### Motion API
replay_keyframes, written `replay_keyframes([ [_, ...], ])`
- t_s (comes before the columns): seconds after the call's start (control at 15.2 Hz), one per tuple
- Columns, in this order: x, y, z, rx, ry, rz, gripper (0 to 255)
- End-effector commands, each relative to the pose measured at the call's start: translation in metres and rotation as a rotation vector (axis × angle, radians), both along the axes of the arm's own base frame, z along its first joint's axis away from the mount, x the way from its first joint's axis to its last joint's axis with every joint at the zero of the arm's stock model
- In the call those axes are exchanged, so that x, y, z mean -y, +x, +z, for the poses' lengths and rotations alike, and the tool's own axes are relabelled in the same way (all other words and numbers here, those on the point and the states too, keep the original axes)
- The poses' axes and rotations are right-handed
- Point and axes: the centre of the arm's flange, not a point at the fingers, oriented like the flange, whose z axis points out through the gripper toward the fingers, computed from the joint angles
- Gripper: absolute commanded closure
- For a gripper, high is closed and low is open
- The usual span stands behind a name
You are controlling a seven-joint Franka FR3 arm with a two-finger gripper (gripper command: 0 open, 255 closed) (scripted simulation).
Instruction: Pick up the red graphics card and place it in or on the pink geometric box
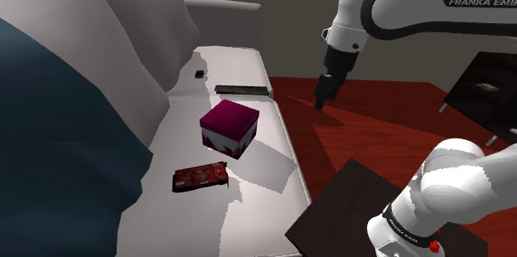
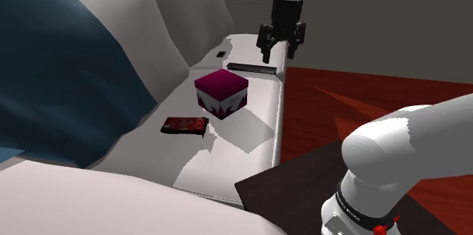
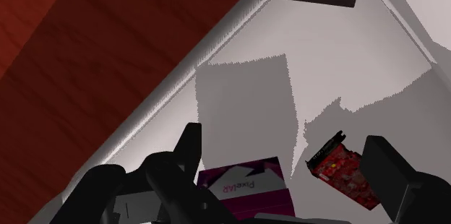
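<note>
On the pale sofa seat [image 1: 248,56] the red graphics card [image 1: 200,176] [image 2: 184,125] [image 3: 345,175] lies flat, free of any grip, near the seat's front half. Pink box [image 1: 229,128] [image 2: 221,93] [image 3: 249,186] stands upright on the same seat at about 1 o'clock from the card in the shoulder view, near it but not touching; magenta top, white zigzag pattern low on its sides. A long flat black bar [image 1: 243,89] [image 2: 251,68] lies at 12 o'clock from the box, and a small dark item [image 1: 200,73] [image 2: 222,54] at 11 o'clock, by the back cushions. A dark blue blanket [image 1: 58,147] [image 2: 68,74] covers the sofa at 9 o'clock from the card. Gripper [image 1: 323,94] [image 2: 282,40] [image 3: 283,139] hangs in the air at 2 o'clock from the box in the shoulder view, well apart from both box and card, pointing down – fingers spread, nothing clasped. In the wrist view the box and card both show between the two fingers, touched by neither. Red-brown wood floor [image 1: 373,123] runs along the seat's edge, with a dark tabletop [image 1: 348,206] at 4 o'clock from the card – a dark cabinet [image 1: 489,89] stands at 3 o'clock from the gripper.
</note>
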Motion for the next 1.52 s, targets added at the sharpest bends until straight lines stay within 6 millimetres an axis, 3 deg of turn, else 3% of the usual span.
replay_keyframes([
  [0.0,-0.018,0.009,-0.018,0.002,-0.010,-0.008,0],
  [1.45,-0.192,0.119,-0.237,0.003,-0.128,-0.083,0],
])
